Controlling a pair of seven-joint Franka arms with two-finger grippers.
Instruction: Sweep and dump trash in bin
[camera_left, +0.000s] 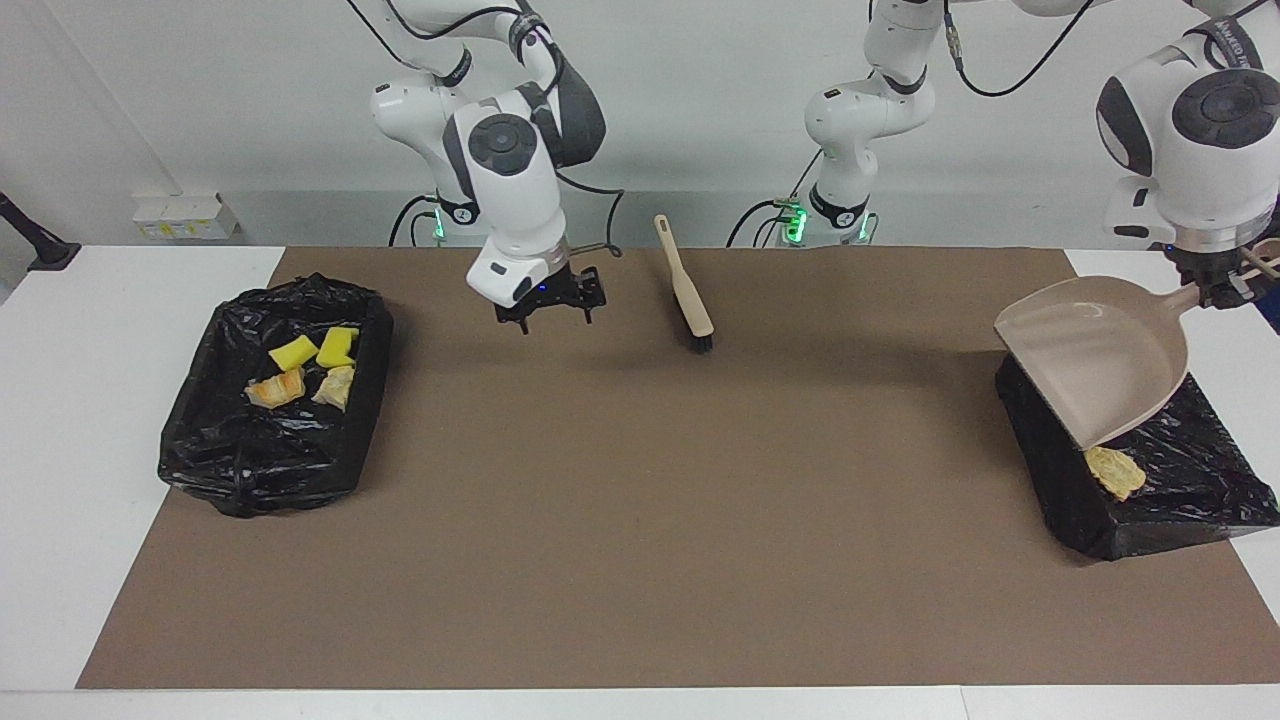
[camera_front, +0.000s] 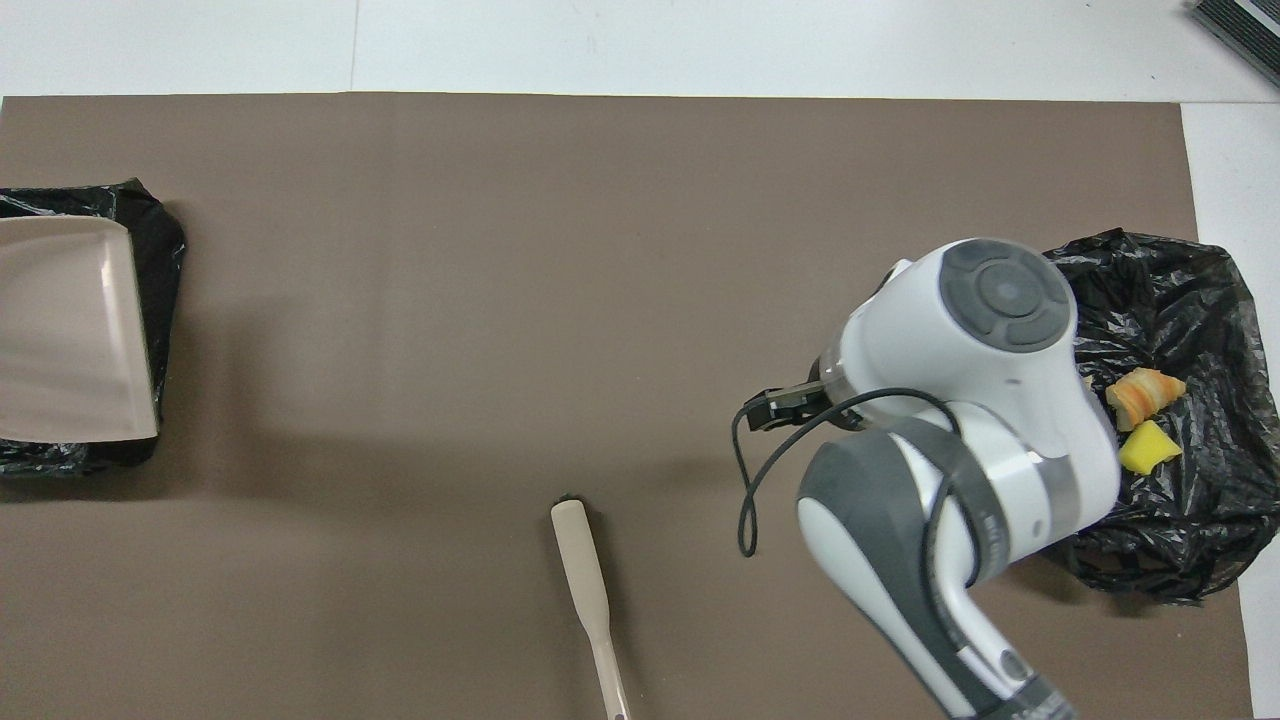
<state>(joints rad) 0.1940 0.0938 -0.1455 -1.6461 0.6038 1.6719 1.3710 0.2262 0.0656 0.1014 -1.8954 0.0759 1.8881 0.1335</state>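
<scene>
A brown mat (camera_left: 640, 480) covers the middle of a white desk (camera_left: 100, 450), and the brush (camera_left: 686, 292) lying on it serves as the landmark for everything else. The brush rests alone near the robots' edge of the mat, its pale handle pointing toward the robots and its dark bristle end pointing away from them — so its long axis runs roughly from the robots outward across the mat. The right end effector (camera_left: 545, 305) hangs in the air over bare mat, to the right arm's side of the brush and apart from it, its fingers spread and holding nothing. Toward the right arm's end of the desk from the brush sits a bin lined with a black bag (camera_left: 270, 400), with trash (camera_left: 305, 368) inside: yellow sponge chunks and golden pastry pieces. Toward the left arm's end from the brush sits a second black-lined bin (camera_left: 1150, 500). The left end effector (camera_left: 1225, 285) is clenched on the handle of a beige dustpan (camera_left: 1100, 355), which is held tilted above that bin and hides most of it; one pale bread-like piece (camera_left: 1112, 470) shows in the bin below the pan's lip. No trash lies on the open mat. Judging from this, the dumping looks nearly finished. If the brush is wanted again, the right arm is the nearer one and would meet the bristle end first.
</scene>
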